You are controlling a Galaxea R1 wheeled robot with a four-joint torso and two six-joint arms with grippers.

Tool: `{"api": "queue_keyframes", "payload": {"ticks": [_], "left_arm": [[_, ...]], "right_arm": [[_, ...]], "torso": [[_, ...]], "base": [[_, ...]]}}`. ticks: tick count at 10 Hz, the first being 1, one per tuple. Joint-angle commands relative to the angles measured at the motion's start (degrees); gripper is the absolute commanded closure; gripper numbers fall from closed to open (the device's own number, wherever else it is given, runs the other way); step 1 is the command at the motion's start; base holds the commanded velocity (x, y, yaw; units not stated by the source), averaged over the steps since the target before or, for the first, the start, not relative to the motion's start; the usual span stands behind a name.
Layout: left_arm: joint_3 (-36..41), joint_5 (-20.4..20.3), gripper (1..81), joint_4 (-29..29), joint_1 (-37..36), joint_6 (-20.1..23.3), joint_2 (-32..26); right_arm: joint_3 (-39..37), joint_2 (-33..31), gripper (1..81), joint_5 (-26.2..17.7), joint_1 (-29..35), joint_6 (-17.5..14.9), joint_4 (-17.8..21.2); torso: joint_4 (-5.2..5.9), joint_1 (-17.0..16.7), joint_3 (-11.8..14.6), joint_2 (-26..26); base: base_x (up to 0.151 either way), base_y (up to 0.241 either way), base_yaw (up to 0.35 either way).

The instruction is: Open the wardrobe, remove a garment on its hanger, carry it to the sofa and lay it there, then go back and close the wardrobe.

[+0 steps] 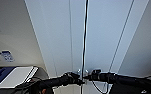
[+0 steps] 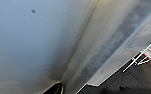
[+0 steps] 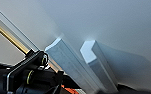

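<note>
The wardrobe (image 1: 101, 35) stands right in front, both white doors shut, or nearly so, with a dark seam between them. The paired handles (image 1: 82, 72) sit low at that seam; in the right wrist view they show large as two white bars (image 3: 91, 65). The left gripper (image 1: 77, 79) and right gripper (image 1: 91, 75) are both up at the handles; the left claw is spread, not pinching a handle; whether the right claw is spread or pinching a handle, I cannot tell. The step looks like opening: each claw should seat fully round its own handle and pull straight out, then swing wide. The wardrobe's inside is hidden, so its contents cannot be seen
</note>
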Motion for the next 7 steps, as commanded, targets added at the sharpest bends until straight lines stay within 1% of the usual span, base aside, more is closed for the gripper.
{"api": "queue_keyframes", "payload": {"ticks": [1, 3, 5, 6, 7], "left_arm": [[26.94, -9.32, 1.0, -0.75, 3.87, 0.41, -3.81], [32.82, -9.5, 1.0, 5.73, 11.69, 0.41, -11.42], [37.84, -9.85, 1.0, 9.27, 17.67, 0.49, -18.72], [40.75, -12.46, 1.0, 11.82, 21.47, 0.5, -23.83], [42.34, -14.85, 1.0, 13.15, 24.02, 0.5, -27.63]], "right_arm": [[12.51, 1.69, 1.0, 3.78, 1.43, 0.73, 1.98], [15.4, -0.06, 1.0, 5.38, -1.38, 0.46, 1.9], [19.44, -2.95, 1.0, 7.21, -4.19, 0.46, 0.07], [22.24, -5.32, 1.0, 7.92, -6.22, 0.46, -2.03], [24.89, -7.79, 1.0, 8.01, -8.15, 0.46, -3.81]], "torso": [[0.0, 0.0, 0.0, 0.0], [0.0, 0.02, 0.0, 0.0], [0.0, 0.02, 0.05, 0.0], [0.0, 0.02, 0.06, 0.0], [0.0, 0.02, 0.09, 0.0]], "base": [[0.0, 0.0, 0.0], [0.0, 0.0, 0.0], [0.0, 0.0, 0.0], [0.0, 0.0, 0.0], [0.0, 0.0, 0.0]]}}
